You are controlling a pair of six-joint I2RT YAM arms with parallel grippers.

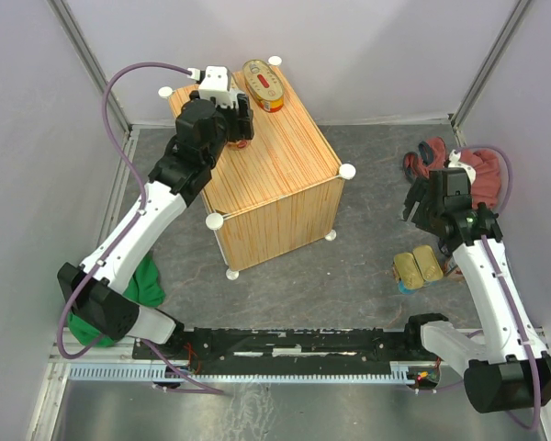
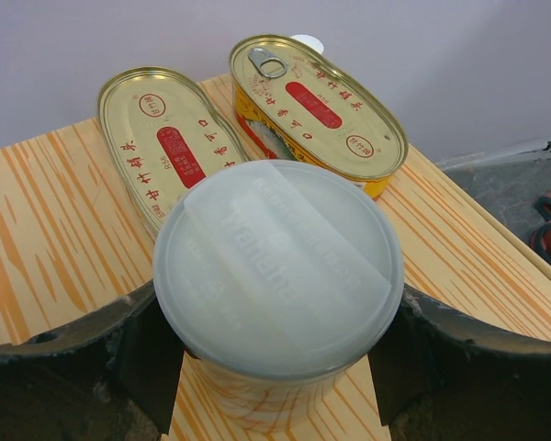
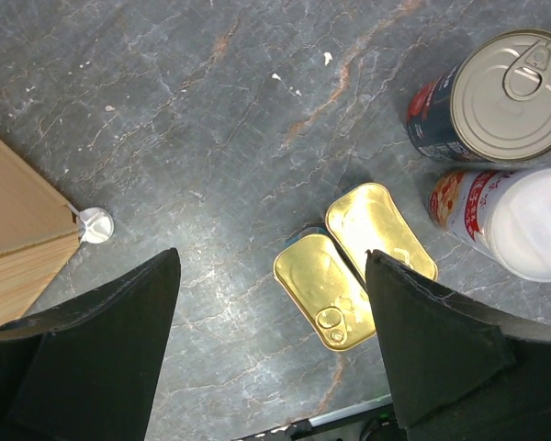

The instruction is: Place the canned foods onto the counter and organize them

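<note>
A dark marbled table [image 1: 367, 266] is enclosed by pale walls [image 1: 349, 46], and the counter [image 1: 275, 175] is set toward 11 o'clock. The left arm is stretched over its top, where a white-lidded tin [image 2: 277, 262] is pinched by the left gripper [image 2: 277, 340]; two oval tins [image 2: 317, 101] are laid just beyond. At 3 o'clock the right gripper [image 3: 271, 303] is held spread above two rectangular tins [image 3: 326, 289], with a dark round tin [image 3: 505, 96] and a second lidded tin [image 3: 523, 220] beside them.

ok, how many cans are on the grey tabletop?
4: two rectangular gold tins side by side, dark round can and white-lidded can beside them; more could be hidden.
</note>
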